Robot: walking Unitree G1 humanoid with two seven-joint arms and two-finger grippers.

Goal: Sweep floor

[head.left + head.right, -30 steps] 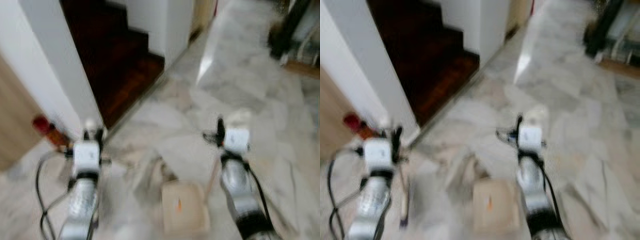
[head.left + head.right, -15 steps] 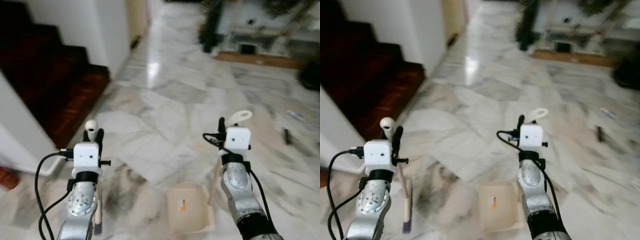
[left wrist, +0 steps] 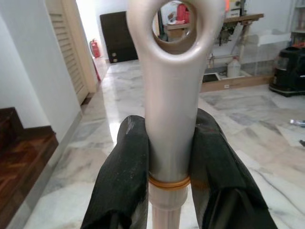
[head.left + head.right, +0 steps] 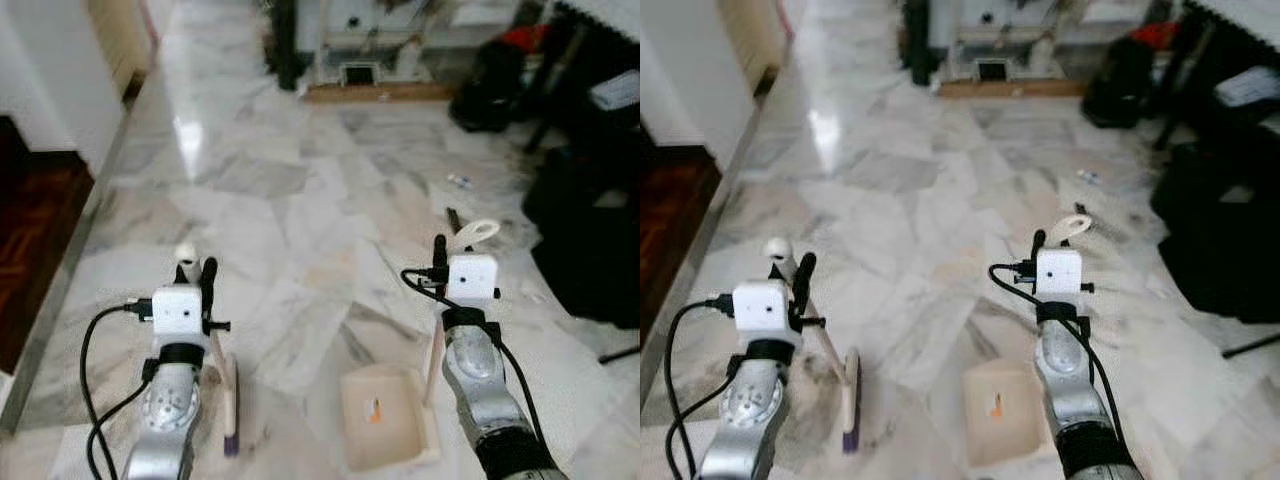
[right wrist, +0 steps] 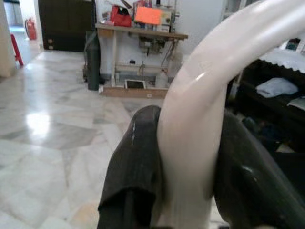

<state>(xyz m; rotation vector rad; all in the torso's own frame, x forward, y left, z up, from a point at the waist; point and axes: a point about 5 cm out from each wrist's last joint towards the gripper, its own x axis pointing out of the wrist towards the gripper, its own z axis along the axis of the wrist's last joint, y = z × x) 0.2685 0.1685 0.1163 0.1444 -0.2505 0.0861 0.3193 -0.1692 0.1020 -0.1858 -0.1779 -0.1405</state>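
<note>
Far to my left a flight of dark wooden stairs (image 4: 30, 250) runs beside a white wall (image 4: 45, 80), edged by a metal threshold strip (image 4: 60, 300). The rest underfoot is a grey-veined marble floor (image 4: 290, 200) with a bright patch of glare on it.

My left gripper (image 3: 169, 157) is pinching the broom handle (image 3: 171, 90): one black finger (image 3: 125, 176) presses each side of the pale shaft, just below its ring-shaped hanging loop and around an orange band. In the head views the broom (image 4: 228, 395) slants down from that grip, and its dark bristle head sits on the marble just to the right of my left arm.

Between my arms, low on the floor, lies the cream dustpan (image 4: 385, 420), its tray open upward with a small orange mark inside. Its long handle (image 4: 434, 355) rises along my right arm to a looped top (image 4: 478, 232).

My right gripper (image 5: 188, 157) is clamped on that curved cream handle, a black finger (image 5: 136, 167) on each side of it.

Farther right and ahead, small bits of litter (image 4: 458, 181) lie on the marble. Beyond them a dark bag (image 4: 490, 85) sits near a low shelf unit (image 4: 365, 50), and black furniture (image 4: 590, 220) stands at my right edge.
</note>
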